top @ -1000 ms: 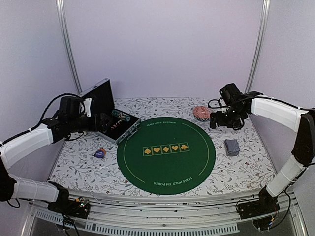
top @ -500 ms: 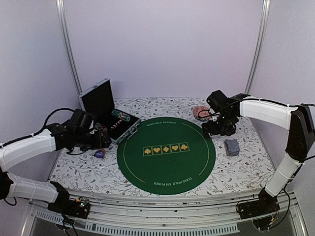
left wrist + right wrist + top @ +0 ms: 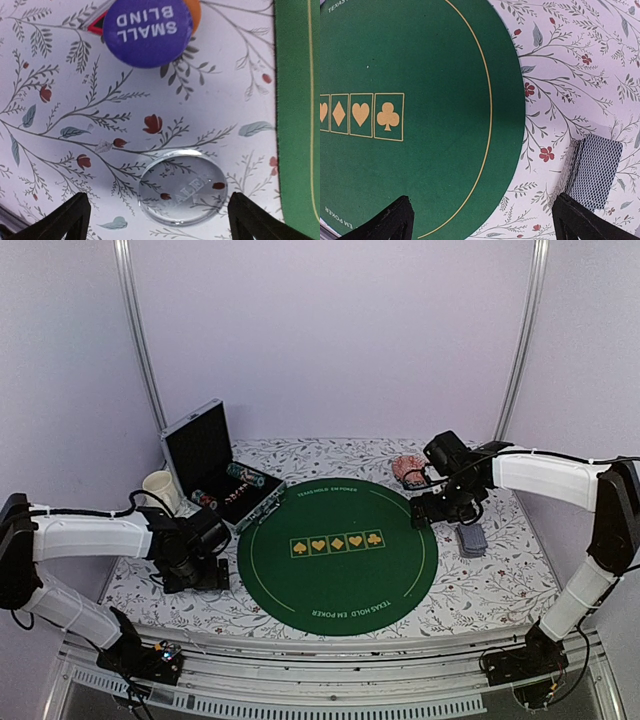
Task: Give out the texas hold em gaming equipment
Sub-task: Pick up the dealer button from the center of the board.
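My left gripper (image 3: 160, 222) hangs open low over the floral cloth. A clear round dealer disc (image 3: 182, 187) lies flat between its fingertips, untouched. Just beyond it a purple "SMALL BLIND" disc (image 3: 148, 30) overlaps an orange disc (image 3: 194, 7) and a small dark triangular marker (image 3: 97, 22). In the top view the left gripper (image 3: 203, 575) hides these discs. My right gripper (image 3: 440, 512) is open over the right rim of the green mat (image 3: 420, 100). The blue-grey-backed card deck (image 3: 592, 172) lies on the cloth by its right fingertip (image 3: 580, 220). The deck (image 3: 472, 538) also shows from above. Striped poker chips (image 3: 245, 478) sit in the open case (image 3: 200, 445).
The round green poker mat (image 3: 337, 552) covers the middle of the table. A pink patterned dish (image 3: 408, 468) sits behind the right gripper. A white mug (image 3: 158, 487) stands left of the case. The mat's edge (image 3: 297, 100) runs right of the left gripper.
The left arm has swung from the case toward the near side and come down over the marker discs, uncovering the mug. The right gripper has shifted a little toward the deck.
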Available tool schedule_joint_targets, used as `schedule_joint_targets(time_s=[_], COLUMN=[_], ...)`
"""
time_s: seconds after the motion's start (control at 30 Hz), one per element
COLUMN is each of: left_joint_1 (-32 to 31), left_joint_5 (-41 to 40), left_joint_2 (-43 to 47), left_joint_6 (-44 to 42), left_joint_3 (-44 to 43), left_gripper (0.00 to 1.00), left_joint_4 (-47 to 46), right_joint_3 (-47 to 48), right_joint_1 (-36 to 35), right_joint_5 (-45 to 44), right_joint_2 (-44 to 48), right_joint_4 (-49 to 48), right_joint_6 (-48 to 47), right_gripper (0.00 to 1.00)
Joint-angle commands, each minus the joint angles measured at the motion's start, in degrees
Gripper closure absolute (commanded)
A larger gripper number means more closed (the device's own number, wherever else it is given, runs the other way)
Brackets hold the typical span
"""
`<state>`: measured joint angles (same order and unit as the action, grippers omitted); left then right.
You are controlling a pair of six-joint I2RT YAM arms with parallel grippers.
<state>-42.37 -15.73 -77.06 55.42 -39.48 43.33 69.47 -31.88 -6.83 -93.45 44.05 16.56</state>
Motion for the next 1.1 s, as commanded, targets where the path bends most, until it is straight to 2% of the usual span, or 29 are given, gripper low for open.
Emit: schedule_joint_targets(time_s=[0.0,0.43,0.57,0.7,0.87,1.07], left_joint_1=[-0.6,-0.2,0.0,0.0,0.0,0.0], left_joint_5=[2.8,5.7,5.6,6.1,6.1,4.7], left_joint_2=[-1.9,-3.8,-4.3,-4.4,-4.4,-2.5], left_joint_6=[1.2,-1.7,-1.9,-1.3,-1.7,-2.9], left_joint_3=[2.8,5.3,5.8,6.8,6.8,5.3], left_gripper=[0.02,0.03,0.07,0.21,0.49,0.69], left_joint_4=[-2.6,-9.1,-10.0,-10.2,-10.5,-8.2], right_joint_3=[-2.2,-2.9,-2.7,-2.6,-2.2,-2.0], right_joint_1=[-0.5,-0.5,-0.5,-0.5,-0.5,-0.5], right_joint_5=[0.5,1.3,1.7,1.6,2.2,2.9], right_joint_2=[0.9,1.3,1.0,1.3,1.3,1.9], right_joint_4=[-1.4,-2.3,-2.2,-2.1,-1.9,-1.6], right_joint_6=[-0.7,-0.6,-0.6,-0.7,-0.6,-0.4], right_gripper=[0.01,0.01,0.01,0.01,0.01,0.01])
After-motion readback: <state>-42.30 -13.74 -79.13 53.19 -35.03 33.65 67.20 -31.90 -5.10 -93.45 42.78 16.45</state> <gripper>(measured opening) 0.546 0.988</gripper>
